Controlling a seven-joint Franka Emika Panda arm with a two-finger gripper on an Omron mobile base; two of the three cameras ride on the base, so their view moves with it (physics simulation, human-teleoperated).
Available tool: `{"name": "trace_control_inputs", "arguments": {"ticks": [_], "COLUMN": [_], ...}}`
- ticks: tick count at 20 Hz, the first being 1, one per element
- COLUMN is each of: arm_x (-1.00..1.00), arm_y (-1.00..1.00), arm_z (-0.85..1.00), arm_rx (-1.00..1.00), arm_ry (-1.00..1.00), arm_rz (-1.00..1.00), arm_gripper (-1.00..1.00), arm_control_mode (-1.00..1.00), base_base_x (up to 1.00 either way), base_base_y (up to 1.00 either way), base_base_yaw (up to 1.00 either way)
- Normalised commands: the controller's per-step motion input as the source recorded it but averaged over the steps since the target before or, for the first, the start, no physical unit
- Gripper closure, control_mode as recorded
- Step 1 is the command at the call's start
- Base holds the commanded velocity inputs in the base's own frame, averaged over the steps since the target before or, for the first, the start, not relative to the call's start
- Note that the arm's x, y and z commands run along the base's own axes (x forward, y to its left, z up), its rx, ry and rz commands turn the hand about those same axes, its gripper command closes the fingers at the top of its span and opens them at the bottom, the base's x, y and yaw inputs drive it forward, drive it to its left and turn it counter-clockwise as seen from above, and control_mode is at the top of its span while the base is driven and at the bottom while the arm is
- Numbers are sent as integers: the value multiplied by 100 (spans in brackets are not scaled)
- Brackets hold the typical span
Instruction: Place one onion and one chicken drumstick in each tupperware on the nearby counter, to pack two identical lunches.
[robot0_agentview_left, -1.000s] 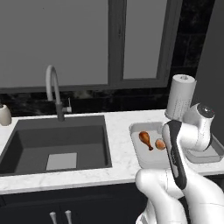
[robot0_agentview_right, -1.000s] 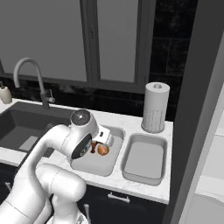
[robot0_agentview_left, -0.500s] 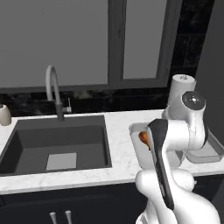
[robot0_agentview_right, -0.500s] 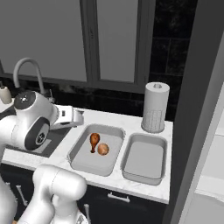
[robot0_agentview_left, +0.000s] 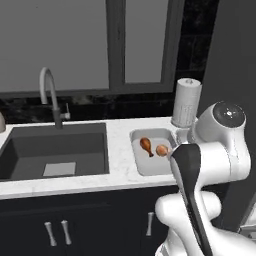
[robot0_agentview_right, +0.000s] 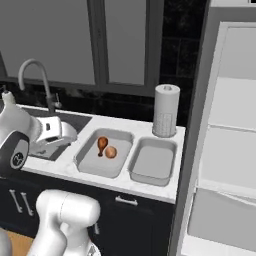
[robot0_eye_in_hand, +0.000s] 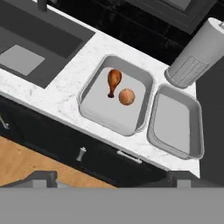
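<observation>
The chicken drumstick (robot0_eye_in_hand: 113, 81) and the onion (robot0_eye_in_hand: 126, 96) were seen lying just beside each other in the left tupperware (robot0_eye_in_hand: 92, 111), well apart from and below the gripper (robot0_eye_in_hand: 109, 178), whose opening could not be told and in which nothing was seen held. The right tupperware (robot0_eye_in_hand: 196, 131) was set just beside the first on the white marble-veined counter (robot0_eye_in_hand: 65, 89). A paper towel roll (robot0_agentview_right: 166, 110) was stood behind the containers, a sink (robot0_agentview_left: 30, 156) with a faucet (robot0_agentview_left: 50, 95) was located to their left, and black cabinet fronts (robot0_agentview_left: 95, 225) were fitted below.

Left tupperware (robot0_agentview_right: 89, 166): holds drumstick (robot0_agentview_right: 102, 144) and onion (robot0_agentview_right: 111, 152), close together
Right tupperware (robot0_agentview_right: 152, 162): just beside, nothing inside
Paper roll (robot0_agentview_right: 166, 110): upright behind right tupperware
Table (robot0_agentview_right: 70, 167): carries both
Faucet (robot0_agentview_right: 38, 80): far left
</observation>
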Motion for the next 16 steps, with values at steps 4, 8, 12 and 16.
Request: {"name": "trace_control_inputs", "arguments": {"ticks": [4, 8, 12, 16], "arm_x": [0, 0, 0, 0], "arm_y": [0, 0, 0, 0], "arm_z": [0, 0, 0, 0], "arm_rx": [0, 0, 0, 0], "arm_ry": [0, 0, 0, 0], "arm_rz": [0, 0, 0, 0], "arm_gripper": [-100, -100, -100, -100], "arm_control_mode": [100, 100, 100, 100], "base_base_x": [-100, -100, -81, -8], "base_base_y": [-60, -52, -72, -98], "base_base_yaw": [-2, -3, -11, -15]}}
